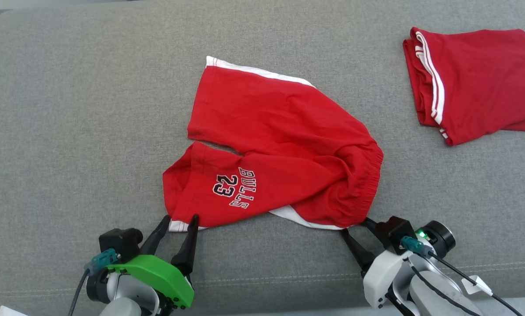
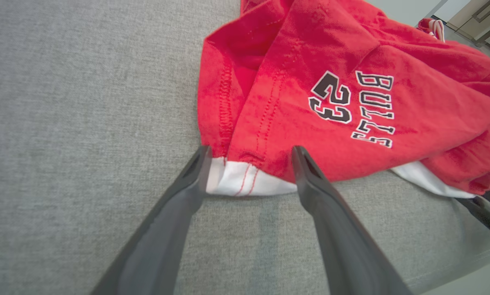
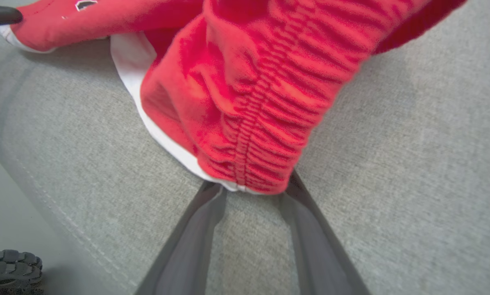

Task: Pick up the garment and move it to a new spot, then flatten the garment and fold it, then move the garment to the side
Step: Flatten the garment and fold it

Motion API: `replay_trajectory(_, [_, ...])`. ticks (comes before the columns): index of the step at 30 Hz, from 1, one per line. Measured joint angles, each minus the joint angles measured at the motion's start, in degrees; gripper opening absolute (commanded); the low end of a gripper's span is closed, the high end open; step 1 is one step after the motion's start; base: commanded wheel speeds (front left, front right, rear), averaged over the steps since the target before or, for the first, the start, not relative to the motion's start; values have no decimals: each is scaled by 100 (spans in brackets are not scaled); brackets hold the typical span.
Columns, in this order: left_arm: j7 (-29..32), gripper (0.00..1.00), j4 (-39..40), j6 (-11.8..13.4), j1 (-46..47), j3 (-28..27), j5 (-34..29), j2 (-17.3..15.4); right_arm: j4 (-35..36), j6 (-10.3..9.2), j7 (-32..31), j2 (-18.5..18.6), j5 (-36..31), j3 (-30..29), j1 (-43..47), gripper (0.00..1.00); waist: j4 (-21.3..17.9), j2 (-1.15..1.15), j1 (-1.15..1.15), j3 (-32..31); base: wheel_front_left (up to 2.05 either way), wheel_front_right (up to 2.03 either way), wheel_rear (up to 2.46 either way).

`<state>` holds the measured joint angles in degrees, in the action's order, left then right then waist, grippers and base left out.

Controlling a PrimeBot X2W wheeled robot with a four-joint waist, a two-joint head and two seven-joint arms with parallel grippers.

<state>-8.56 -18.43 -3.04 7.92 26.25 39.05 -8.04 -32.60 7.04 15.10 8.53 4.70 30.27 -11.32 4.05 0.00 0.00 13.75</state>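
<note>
Red shorts: left fingers apart astride the hem, right fingers apart astride the waistband.

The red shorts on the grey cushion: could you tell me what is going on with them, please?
The robot is at both near corners of the red Bulls shorts, which lie crumpled on the grey cushion. The left gripper has its jaws open around the white hem corner. The right gripper straddles the waistband corner; whether it pinches yet is unclear. Another red garment lies folded at far right.
</note>
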Motion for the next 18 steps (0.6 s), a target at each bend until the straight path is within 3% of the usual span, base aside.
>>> replay_trajectory(3, [-5,100,-47,-31,0,0,0,-9,-19,1,8,-14,51,-1,-9,54,-14,0,0,3,0,0,0])
replay_trajectory(4, [-7,100,-81,-44,0,3,-1,-10,-42,1,9,-15,60,-8,-23,46,-14,0,0,5,0,0,0])
replay_trajectory(6, [-8,98,-109,-48,0,14,-12,-11,-60,1,23,-15,81,-16,-33,39,-12,0,0,4,0,0,0])
replay_trajectory(7, [-8,70,-116,-49,0,26,-19,-11,-73,1,35,-14,93,-19,-36,33,-9,0,0,3,0,0,0])
replay_trajectory(8, [-7,70,-122,-57,0,41,-18,-10,-81,1,36,-14,97,-19,-41,33,-6,0,0,1,0,0,0])
replay_trajectory(9, [-7,47,-126,-79,0,55,-16,-10,-96,1,43,-14,99,-19,-52,26,-4,0,0,-2,0,0,0])
replay_trajectory(10, [-7,15,-129,-104,-1,60,-13,-9,-104,1,43,-13,99,-18,-62,18,-1,0,0,-7,0,0,0])
replay_trajectory(11, [-5,0,-129,-107,-1,63,-9,-10,-112,1,43,-14,99,-15,-76,9,1,0,0,-14,0,0,0])
replay_trajectory(12, [-4,0,-130,-108,-2,66,3,-15,-110,1,42,-14,99,-10,-87,1,3,0,0,-22,0,0,0])
replay_trajectory(18, [0,0,-56,-156,-3,-52,55,-194,1,2,-9,60,99,1,-102,0,13,0,0,-86,0,0,0])
